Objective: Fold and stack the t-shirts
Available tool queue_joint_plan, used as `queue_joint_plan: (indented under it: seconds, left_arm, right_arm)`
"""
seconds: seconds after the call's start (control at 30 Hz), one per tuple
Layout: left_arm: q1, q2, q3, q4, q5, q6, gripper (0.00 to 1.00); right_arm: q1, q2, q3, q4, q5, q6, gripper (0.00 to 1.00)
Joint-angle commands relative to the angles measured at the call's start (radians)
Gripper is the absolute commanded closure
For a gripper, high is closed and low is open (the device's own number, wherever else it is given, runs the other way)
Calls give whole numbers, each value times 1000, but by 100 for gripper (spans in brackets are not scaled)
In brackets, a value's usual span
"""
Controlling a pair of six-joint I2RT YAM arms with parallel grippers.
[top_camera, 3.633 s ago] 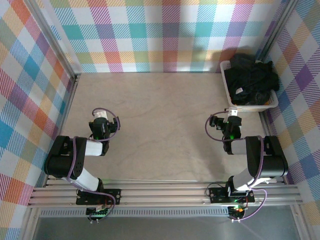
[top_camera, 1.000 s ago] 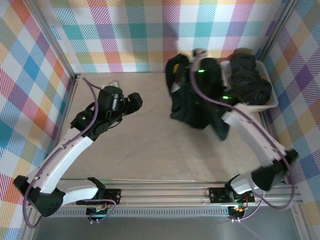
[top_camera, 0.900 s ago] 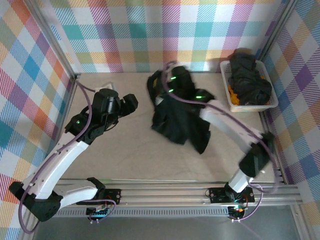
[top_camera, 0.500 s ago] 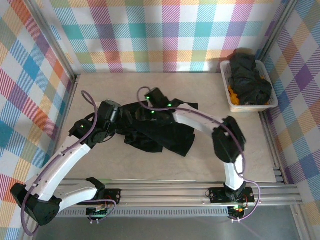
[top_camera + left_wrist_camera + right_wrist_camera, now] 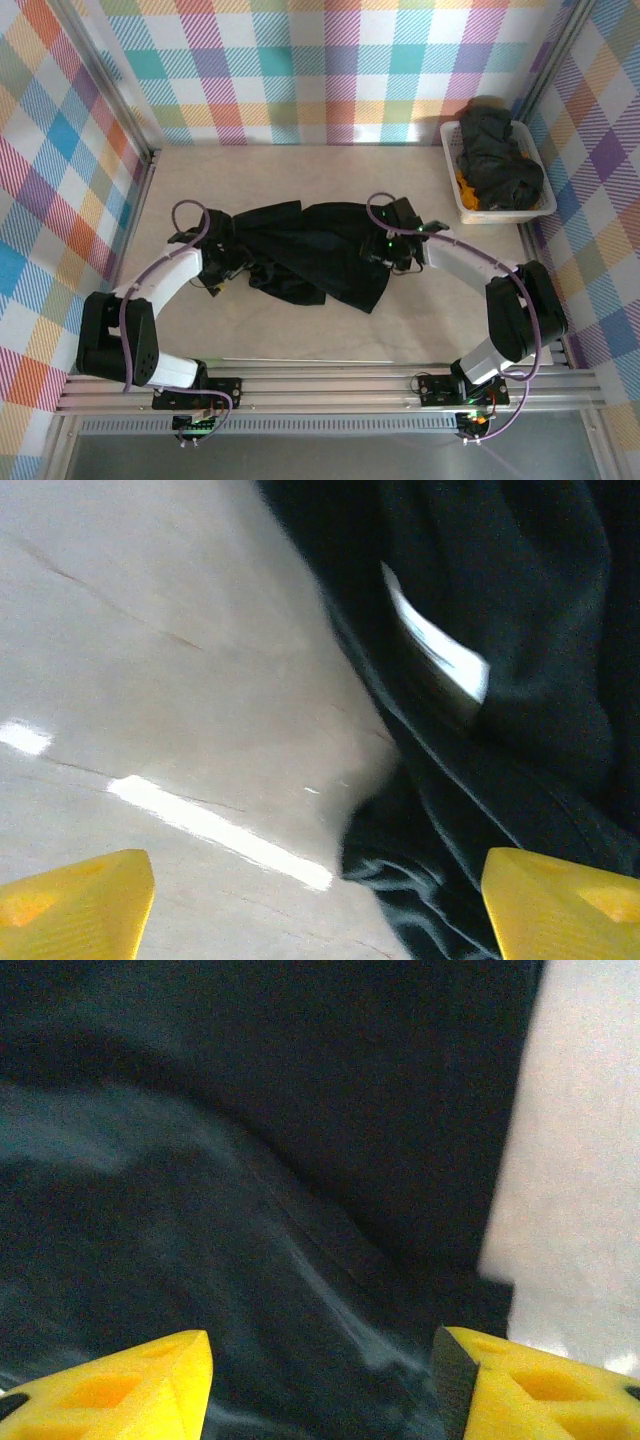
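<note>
— How are the jaws found?
— The left gripper (image 5: 224, 263) is opened wide at the left hem of a t-shirt (image 5: 310, 255) spread mid-tabletop (image 5: 300, 180). The right gripper (image 5: 386, 246) is parted over its right side.
— Farther back?
— More black t-shirts (image 5: 498, 160) are heaped in the basket (image 5: 500, 216), far right corner.

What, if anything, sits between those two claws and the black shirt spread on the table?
Nothing visible does. The left gripper is at the left edge of the t-shirt and the right gripper is over its right side, both open, with no other thing beside them.
</note>
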Motion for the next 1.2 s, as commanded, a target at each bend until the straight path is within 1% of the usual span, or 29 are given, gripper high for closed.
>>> queue_joint_plan:
  seconds: [0.0,0.03,0.07,0.13,0.17,0.27,0.4,0.53,0.57,0.6,0.63,0.73,0.8,0.83,0.87,0.97,1.17]
  left_arm:
    - [-108,2,25,126,56,-43,12]
    - [-141,8,32,102,21,-47,11]
    - [-170,14,42,63,-42,-54,11]
    - [-207,13,36,-1,-145,-81,11]
    - [-217,-2,14,18,-164,-81,11]
    - [-234,-55,-53,107,-172,-74,12]
    - [-264,-85,-74,194,-161,-24,12]
    - [-294,-36,-54,233,-140,21,16]
    - [-299,-10,-52,250,-128,28,20]
    - [-301,11,-51,264,-120,38,26]
    - [-304,35,-46,261,-127,42,34]
    - [-304,93,-9,205,-202,63,65]
    - [-304,91,-2,185,-242,77,85]
    - [-304,72,-7,174,-261,75,98]
    - [-304,48,-15,168,-271,68,100]
    - [-304,-78,-77,143,-280,41,100]
    - [-297,-330,-194,18,-289,-12,100]
  right_arm:
    - [6,-56,-76,22,-63,73,40]
    - [7,-55,-97,25,-73,94,40]
    - [7,-50,-113,27,-83,116,40]
    - [8,-46,-140,39,-105,150,40]
    - [12,-46,-160,53,-110,167,40]
    - [36,-53,-201,78,-109,203,39]
    - [55,-44,-247,140,-151,261,39]
    - [71,-6,-244,188,-169,289,43]
    - [73,6,-239,204,-175,300,46]
    - [73,13,-242,214,-176,309,50]
    - [73,16,-240,223,-174,316,55]
    - [72,8,-218,209,-134,308,79]
    - [66,-10,-189,182,-97,289,91]
    - [56,-23,-168,167,-83,275,99]
    - [47,-34,-148,152,-73,261,100]
    - [-12,-51,-54,106,-67,205,100]
    - [-156,-5,143,17,-90,121,100]
